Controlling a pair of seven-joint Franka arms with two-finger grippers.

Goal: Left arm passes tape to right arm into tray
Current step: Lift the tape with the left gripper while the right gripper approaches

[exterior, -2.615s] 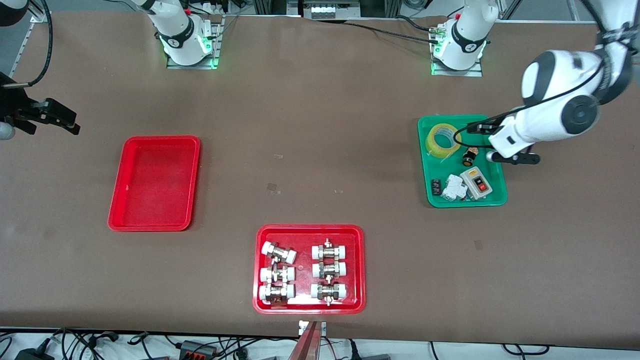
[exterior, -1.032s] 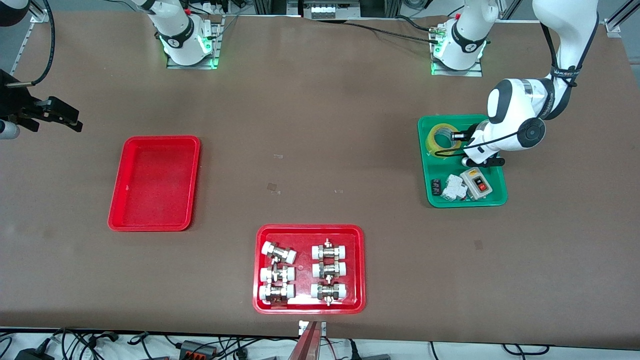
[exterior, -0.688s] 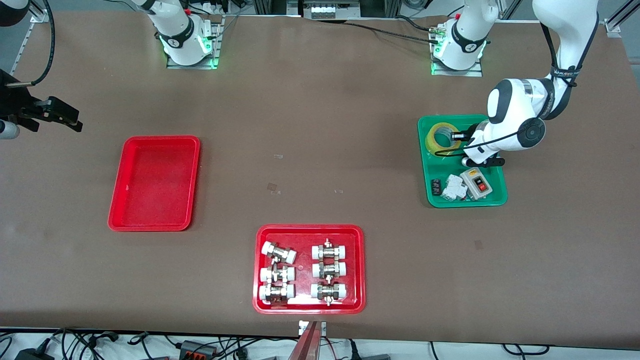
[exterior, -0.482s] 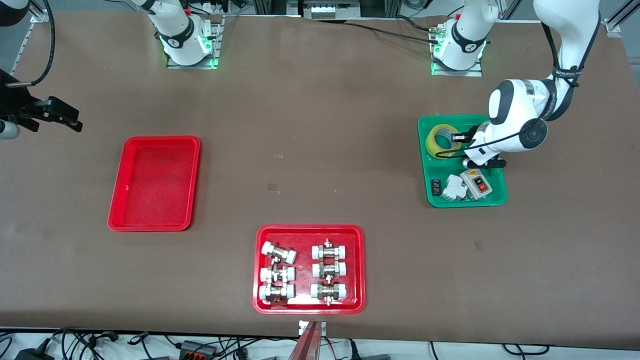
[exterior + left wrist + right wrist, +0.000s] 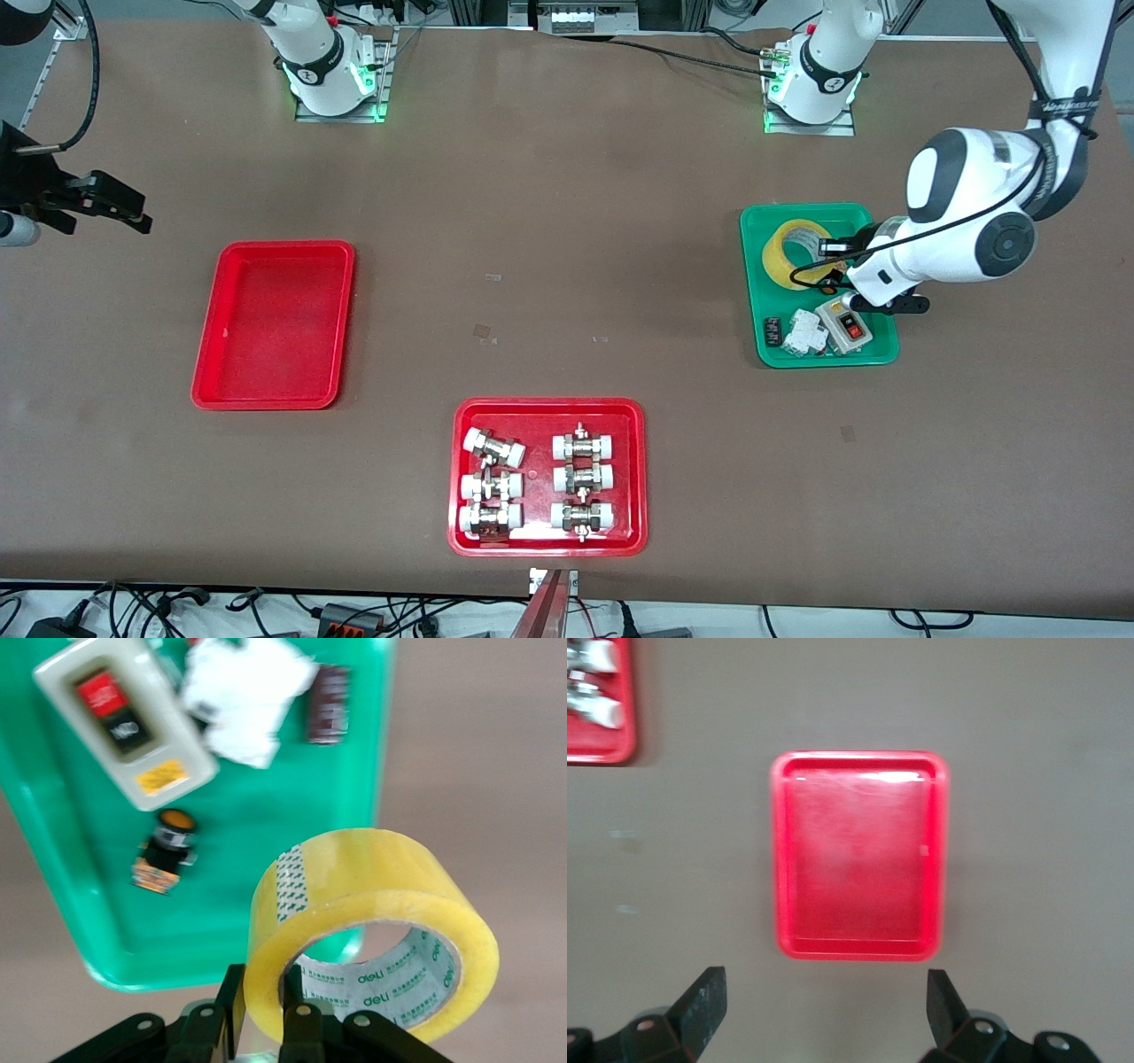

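The yellow tape (image 5: 795,254) hangs tilted just above the green tray (image 5: 760,292). My left gripper (image 5: 834,252) is shut on its wall, one finger inside the pale core and one outside. The left wrist view shows the tape (image 5: 372,904) pinched in the left gripper (image 5: 261,997), with the green tray (image 5: 97,904) below it. The empty red tray (image 5: 275,323) lies toward the right arm's end of the table. My right gripper (image 5: 131,213) hovers open over the bare table beside that tray (image 5: 859,859). Nothing is between the open right gripper's (image 5: 824,997) fingers.
The green tray holds a grey switch box (image 5: 849,326), a black-and-yellow push button (image 5: 166,849) and small white and black parts (image 5: 802,335). A second red tray (image 5: 549,406) with white-capped metal fittings sits nearest the front camera.
My left gripper has risen from the green tray with the tape in it. The right arm has barely moved.
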